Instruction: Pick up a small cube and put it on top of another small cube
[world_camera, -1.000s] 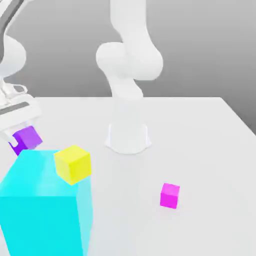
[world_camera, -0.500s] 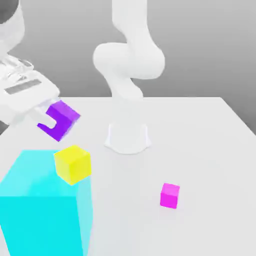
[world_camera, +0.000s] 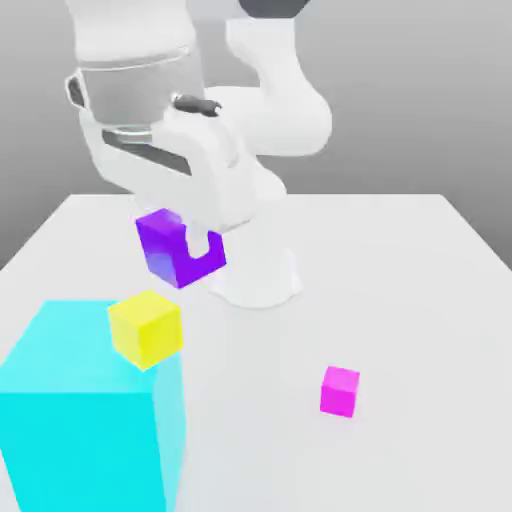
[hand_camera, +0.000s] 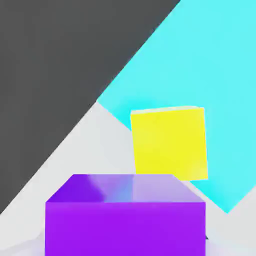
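Transport step: the gripper (world_camera: 190, 250) is pinched on the small purple cube (world_camera: 178, 248), held in the air above the table

From the exterior view's left: the large cyan block (world_camera: 80, 420) stands at the near corner with the yellow cube (world_camera: 146, 327) at its upper corner; the purple cube hangs just above and slightly right of it, not yet aligned; a small magenta cube (world_camera: 340, 390) lies well apart. Next, judged: centre over the yellow cube, then lower squarely. White table (world_camera: 420, 300), plain grey backdrop
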